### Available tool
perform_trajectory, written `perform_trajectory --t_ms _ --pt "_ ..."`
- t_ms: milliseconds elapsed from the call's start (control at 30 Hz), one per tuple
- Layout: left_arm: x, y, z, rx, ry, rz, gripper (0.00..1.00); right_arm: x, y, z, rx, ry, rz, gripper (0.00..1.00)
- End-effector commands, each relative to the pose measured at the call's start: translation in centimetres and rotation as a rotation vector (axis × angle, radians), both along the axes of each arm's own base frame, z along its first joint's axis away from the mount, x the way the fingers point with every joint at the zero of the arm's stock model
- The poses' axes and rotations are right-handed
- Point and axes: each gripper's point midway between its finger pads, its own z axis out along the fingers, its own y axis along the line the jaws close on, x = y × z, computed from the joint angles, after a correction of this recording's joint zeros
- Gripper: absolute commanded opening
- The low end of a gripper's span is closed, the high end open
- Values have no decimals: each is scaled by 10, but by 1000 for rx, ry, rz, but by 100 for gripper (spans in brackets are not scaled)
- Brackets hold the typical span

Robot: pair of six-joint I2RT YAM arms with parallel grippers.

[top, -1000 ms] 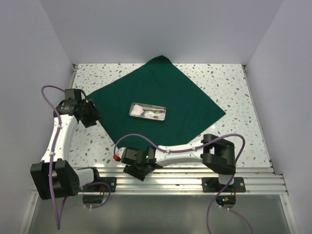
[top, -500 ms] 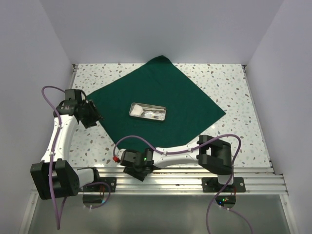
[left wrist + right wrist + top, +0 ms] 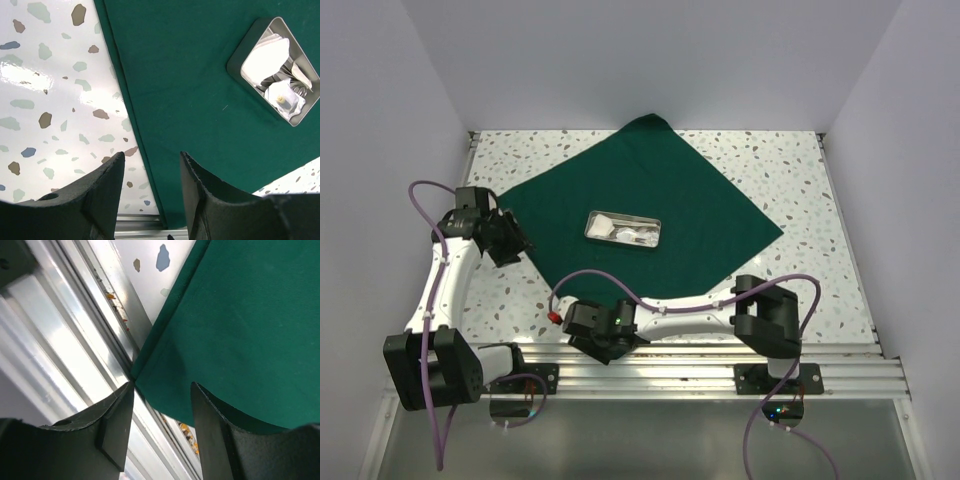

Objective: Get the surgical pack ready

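Observation:
The surgical pack is a large dark green drape point(image 3: 650, 200) spread flat like a diamond on the speckled table. A shallow metal tray point(image 3: 623, 229) with white pads and steel instruments sits at its middle. My left gripper point(image 3: 510, 243) is open at the drape's left edge. In the left wrist view the drape's edge point(image 3: 131, 125) runs between the open fingers point(image 3: 100, 192) of the gripper point(image 3: 151, 167). My right gripper point(image 3: 602, 340) is open at the drape's near corner. In the right wrist view that corner point(image 3: 150, 375) lies between the jaws of the gripper point(image 3: 162, 392), untouched.
An aluminium rail point(image 3: 700, 365) runs along the table's near edge, just under the right gripper; it also shows in the right wrist view point(image 3: 65, 335). White walls close in the table on three sides. Purple cables loop off both arms.
The right gripper has shifted slightly towards the drape's near corner. The left gripper has edged a little nearer the drape's left edge. The drape and tray have not moved.

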Motion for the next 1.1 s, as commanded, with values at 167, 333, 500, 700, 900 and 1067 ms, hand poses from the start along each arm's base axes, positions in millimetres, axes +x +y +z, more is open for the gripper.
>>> perform_trajectory --t_ms 167,333,500,700,900,1067 --pt "4 -1 8 -18 -32 11 52 4 6 -35 -45 -5 -11 52" --pt "4 -1 7 -18 -30 14 52 14 -6 -36 -85 -59 -52 36" --pt "5 -1 5 -20 -28 17 52 27 -12 -7 -38 -123 -117 13" --pt "9 1 5 -18 -27 22 52 63 -19 40 43 -134 -201 1" --pt "15 4 6 -3 -36 19 52 146 -37 86 93 -175 -307 0" --pt "23 9 7 22 -34 13 52 220 -42 115 115 -210 -375 0"
